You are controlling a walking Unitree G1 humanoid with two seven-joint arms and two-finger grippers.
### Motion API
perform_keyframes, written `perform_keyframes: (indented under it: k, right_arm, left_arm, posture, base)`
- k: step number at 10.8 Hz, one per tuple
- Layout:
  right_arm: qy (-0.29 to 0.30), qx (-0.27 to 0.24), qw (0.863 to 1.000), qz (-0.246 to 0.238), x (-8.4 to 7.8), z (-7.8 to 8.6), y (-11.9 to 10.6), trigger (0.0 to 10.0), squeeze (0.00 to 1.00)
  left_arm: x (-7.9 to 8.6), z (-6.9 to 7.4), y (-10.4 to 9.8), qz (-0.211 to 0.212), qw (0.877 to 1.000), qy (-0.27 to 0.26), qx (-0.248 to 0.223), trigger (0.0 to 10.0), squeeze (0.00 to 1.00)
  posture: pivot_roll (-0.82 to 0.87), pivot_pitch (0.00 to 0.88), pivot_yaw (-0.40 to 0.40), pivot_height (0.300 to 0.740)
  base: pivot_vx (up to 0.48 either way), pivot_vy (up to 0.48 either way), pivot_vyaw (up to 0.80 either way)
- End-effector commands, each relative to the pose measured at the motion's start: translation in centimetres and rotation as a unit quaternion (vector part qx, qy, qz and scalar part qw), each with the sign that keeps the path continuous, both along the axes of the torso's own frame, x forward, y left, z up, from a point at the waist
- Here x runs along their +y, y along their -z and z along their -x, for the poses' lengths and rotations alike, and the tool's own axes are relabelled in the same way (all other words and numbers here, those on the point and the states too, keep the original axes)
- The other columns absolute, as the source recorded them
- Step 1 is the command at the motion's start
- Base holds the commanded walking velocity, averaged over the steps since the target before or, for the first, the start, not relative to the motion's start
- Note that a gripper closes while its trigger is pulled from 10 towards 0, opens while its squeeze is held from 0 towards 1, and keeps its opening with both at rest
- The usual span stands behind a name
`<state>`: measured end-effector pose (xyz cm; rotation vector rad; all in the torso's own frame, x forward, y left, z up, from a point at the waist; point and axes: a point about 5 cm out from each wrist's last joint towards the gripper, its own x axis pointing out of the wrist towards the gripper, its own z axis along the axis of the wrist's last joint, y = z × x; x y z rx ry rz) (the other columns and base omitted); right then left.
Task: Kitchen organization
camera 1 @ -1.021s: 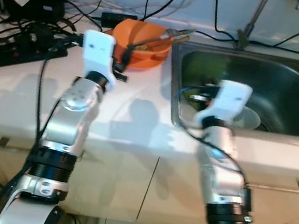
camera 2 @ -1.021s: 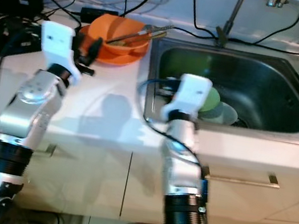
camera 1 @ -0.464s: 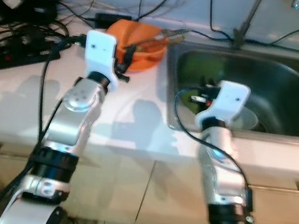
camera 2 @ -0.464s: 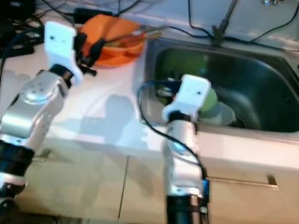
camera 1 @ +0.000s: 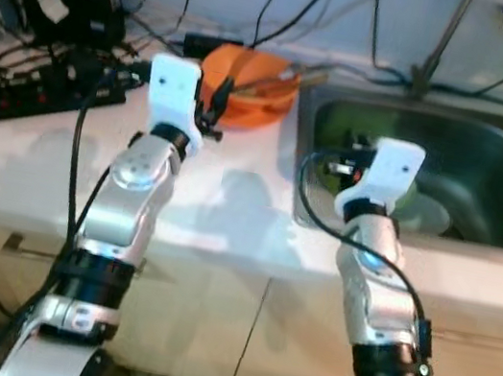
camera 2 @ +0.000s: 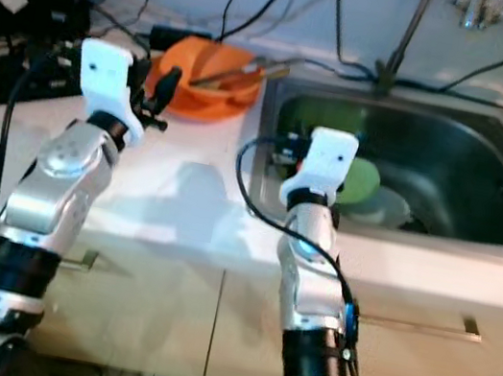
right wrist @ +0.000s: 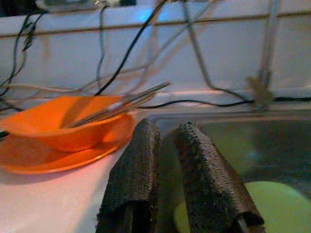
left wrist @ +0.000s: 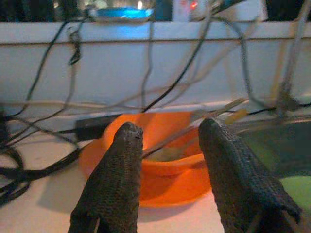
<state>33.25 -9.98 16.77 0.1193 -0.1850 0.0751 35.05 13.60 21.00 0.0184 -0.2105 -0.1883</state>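
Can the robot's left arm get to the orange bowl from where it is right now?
Probably yes. The left gripper is open and pointed straight at the orange bowl, which sits on an orange plate just ahead on the counter. Nothing stands between them; only the utensils lean in the bowl.

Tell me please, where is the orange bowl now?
The orange bowl sits on its orange plate on the counter, left of the sink, just ahead of the left gripper.
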Motion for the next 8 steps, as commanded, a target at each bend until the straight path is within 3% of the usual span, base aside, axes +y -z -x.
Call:
perform_keyframes:
  k: [1,8]
  right_arm:
    - [-0.005,-0.003,1.000,-0.001,0.31,-0.05,-0.23,10.0,0.00]
    - [-0.004,-0.001,1.000,-0.001,0.25,-0.09,-0.16,10.0,0.00]
  left_arm:
    - [0.15,-0.08,-0.45,0.001,1.000,-0.003,-0.005,10.0,0.00]
    - [0.09,-0.14,-0.46,0.000,1.000,-0.002,-0.004,10.0,0.00]
  posture:
    - [-0.06,0.000,0.007,0.740]
    - [-0.06,0.000,0.008,0.740]
  base:
    - [0.311,0.000,0.00]
    - [0.306,0.000,0.00]
